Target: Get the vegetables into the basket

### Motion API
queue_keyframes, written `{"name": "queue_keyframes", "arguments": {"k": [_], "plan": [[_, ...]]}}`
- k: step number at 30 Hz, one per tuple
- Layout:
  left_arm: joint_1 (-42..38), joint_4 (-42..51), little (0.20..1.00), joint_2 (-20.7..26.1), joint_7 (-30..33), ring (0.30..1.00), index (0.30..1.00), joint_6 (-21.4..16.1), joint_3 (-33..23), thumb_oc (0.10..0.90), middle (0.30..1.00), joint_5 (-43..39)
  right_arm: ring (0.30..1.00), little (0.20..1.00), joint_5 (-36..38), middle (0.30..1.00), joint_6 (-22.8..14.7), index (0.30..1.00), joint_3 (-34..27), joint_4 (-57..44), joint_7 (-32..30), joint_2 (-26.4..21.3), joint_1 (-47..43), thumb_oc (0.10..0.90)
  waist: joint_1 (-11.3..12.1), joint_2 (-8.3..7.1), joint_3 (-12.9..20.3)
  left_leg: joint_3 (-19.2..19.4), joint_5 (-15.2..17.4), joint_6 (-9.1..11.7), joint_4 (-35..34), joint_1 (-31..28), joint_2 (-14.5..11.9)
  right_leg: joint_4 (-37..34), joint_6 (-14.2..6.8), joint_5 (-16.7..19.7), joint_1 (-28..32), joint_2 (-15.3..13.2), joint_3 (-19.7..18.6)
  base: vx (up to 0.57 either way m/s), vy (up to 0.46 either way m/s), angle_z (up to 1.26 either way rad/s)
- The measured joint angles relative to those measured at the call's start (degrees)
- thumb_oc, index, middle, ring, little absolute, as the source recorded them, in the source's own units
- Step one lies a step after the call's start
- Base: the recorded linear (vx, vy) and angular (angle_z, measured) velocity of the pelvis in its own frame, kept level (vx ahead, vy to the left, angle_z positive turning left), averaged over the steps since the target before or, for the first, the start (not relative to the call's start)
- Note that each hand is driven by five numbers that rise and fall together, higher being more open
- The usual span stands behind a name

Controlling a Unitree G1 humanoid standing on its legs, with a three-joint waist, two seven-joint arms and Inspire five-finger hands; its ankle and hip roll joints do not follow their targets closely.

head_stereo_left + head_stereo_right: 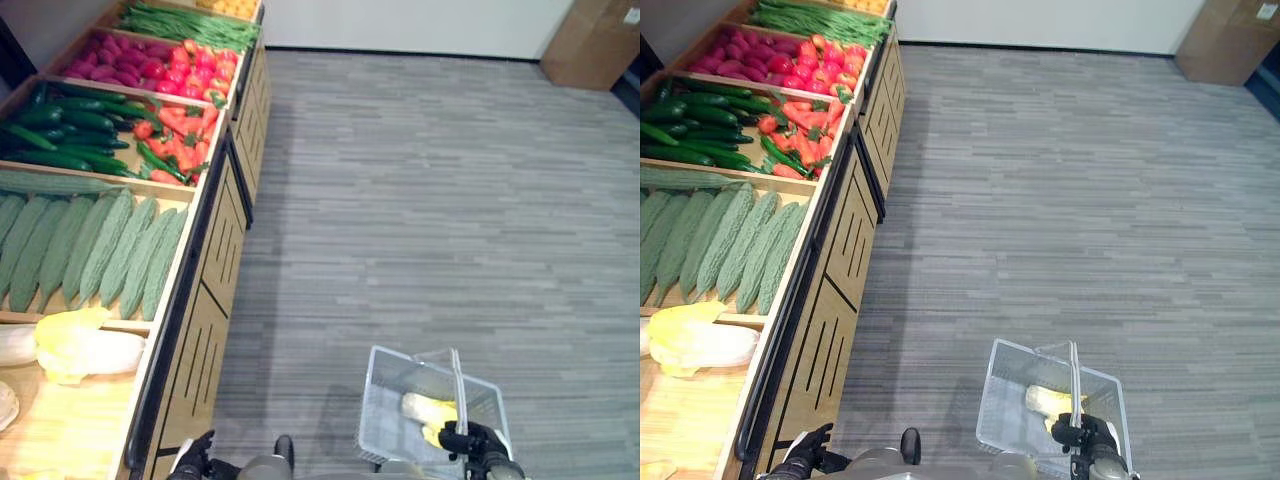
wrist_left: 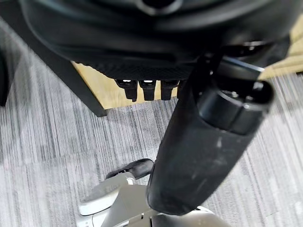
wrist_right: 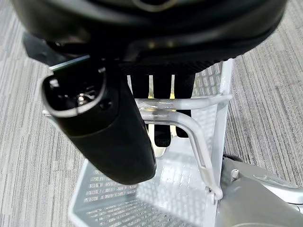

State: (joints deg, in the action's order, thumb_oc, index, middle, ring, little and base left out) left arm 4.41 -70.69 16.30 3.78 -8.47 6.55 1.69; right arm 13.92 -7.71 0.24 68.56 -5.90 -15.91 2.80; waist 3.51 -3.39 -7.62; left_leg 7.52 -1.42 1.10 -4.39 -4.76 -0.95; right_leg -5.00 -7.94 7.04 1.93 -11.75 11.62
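Right hand (image 1: 468,441) grips the basket (image 1: 385,400) handle; left hand (image 1: 196,455) hangs relaxed, empty; keep the basket level, step toward the cabbage (image 1: 88,347).

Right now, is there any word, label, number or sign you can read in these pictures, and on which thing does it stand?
No text can be read.
Cardboard box by the far wall: a pale label on it, too small to read.
Vegetable stand, basket held by the right hand, and the left hand: no print visible.
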Motion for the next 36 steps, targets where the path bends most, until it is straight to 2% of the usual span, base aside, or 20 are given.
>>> {"name": "queue_keyframes", "arguments": {"k": [3,9,10,14,27,30,32,33,36], "plan": [[1.03,-0.50,1.000,-0.04,-0.04,1.000,1.000,0.02,-0.05,0.900,1.000,0.00,0.300,0.300,0.00,0.300,0.01,0.300,0.04,0.46,0.63,-0.08,0.95,0.400,-0.04,0.13,1.76,-0.46,-0.18,0.51,-0.11,0.08,-0.75,-0.23,0.33,-0.33,0.12,0.68,0.55,0.00,-0.093,0.06],[1.14,-2.00,1.000,-0.68,-0.03,1.000,1.000,0.57,-0.53,0.900,1.000,-0.10,0.300,0.300,0.01,0.300,0.03,0.300,0.06,0.38,1.24,-0.21,1.75,0.400,0.12,0.81,2.64,-0.62,-0.37,0.83,-0.10,0.21,-1.40,-0.31,0.54,-0.46,0.09,1.31,0.79,0.01,-0.074,0.01],[1.57,-1.91,1.000,-1.65,-0.01,1.000,1.000,0.60,-0.51,0.900,1.000,-0.58,0.300,0.300,0.03,0.300,0.21,0.300,0.12,0.37,2.16,-1.19,2.13,0.400,0.42,1.99,2.79,-0.76,-0.54,1.17,-0.10,0.22,-2.00,-0.31,0.89,-0.68,0.17,1.89,0.95,0.00,-0.036,0.00],[1.18,-5.01,1.000,-1.87,0.96,1.000,1.000,1.67,-0.51,0.900,1.000,-0.56,0.300,0.300,1.86,0.300,0.80,0.300,0.15,5.66,3.38,-0.62,-0.03,0.400,-0.02,1.93,2.78,-0.80,0.06,1.35,-0.22,-1.62,-2.16,-0.31,1.00,-1.14,1.97,2.41,0.65,0.02,-0.017,-0.02],[1.50,-6.50,1.000,-1.59,1.15,1.000,1.000,2.18,-2.73,0.900,1.000,-0.60,0.300,0.300,2.07,0.300,0.91,0.300,0.13,6.44,3.44,-0.55,0.23,0.400,-0.28,1.80,3.61,-1.04,0.67,2.07,1.12,-1.90,-4.48,0.01,1.96,-2.05,2.78,4.60,0.61,-0.01,-0.072,-0.01],[0.42,-6.57,1.000,-1.32,1.23,1.000,1.000,2.56,-2.61,0.900,1.000,-1.36,0.300,0.300,2.13,0.300,0.87,0.300,0.27,5.79,3.15,-0.59,-0.10,0.400,-0.66,1.96,3.31,-2.07,1.05,2.75,4.07,1.68,-5.93,2.88,3.26,-3.21,-0.49,5.50,1.11,-0.06,-0.193,0.10],[0.18,-6.60,1.000,-1.34,1.27,1.000,1.000,2.75,-2.64,0.900,1.000,-1.87,0.300,0.300,2.13,0.300,0.88,0.300,0.37,5.72,3.01,-0.73,-0.17,0.400,-0.67,2.41,2.92,-2.28,0.43,3.76,5.08,2.33,-7.13,3.08,3.76,-3.36,-0.82,7.04,1.68,0.01,-0.179,0.06],[-0.11,-6.73,1.000,-1.26,1.29,1.000,1.000,2.76,-2.67,0.900,1.000,-2.22,0.300,0.300,2.13,0.300,0.86,0.300,0.72,5.48,2.95,-0.73,-0.26,0.400,-0.62,2.54,2.38,-2.77,0.54,3.93,6.46,3.09,-7.74,4.25,4.88,-4.24,-1.21,7.50,1.75,0.03,-0.107,0.10],[-1.17,-7.05,1.000,-1.48,1.30,1.000,1.000,2.72,-2.69,0.900,1.000,-2.94,0.300,0.300,1.86,0.300,0.83,0.300,0.86,4.95,2.79,-1.52,-0.96,0.400,0.21,3.25,0.70,-3.84,0.75,4.42,9.81,4.29,-9.15,4.25,5.64,-4.91,-0.93,8.78,1.50,0.05,-0.103,0.01]]}}
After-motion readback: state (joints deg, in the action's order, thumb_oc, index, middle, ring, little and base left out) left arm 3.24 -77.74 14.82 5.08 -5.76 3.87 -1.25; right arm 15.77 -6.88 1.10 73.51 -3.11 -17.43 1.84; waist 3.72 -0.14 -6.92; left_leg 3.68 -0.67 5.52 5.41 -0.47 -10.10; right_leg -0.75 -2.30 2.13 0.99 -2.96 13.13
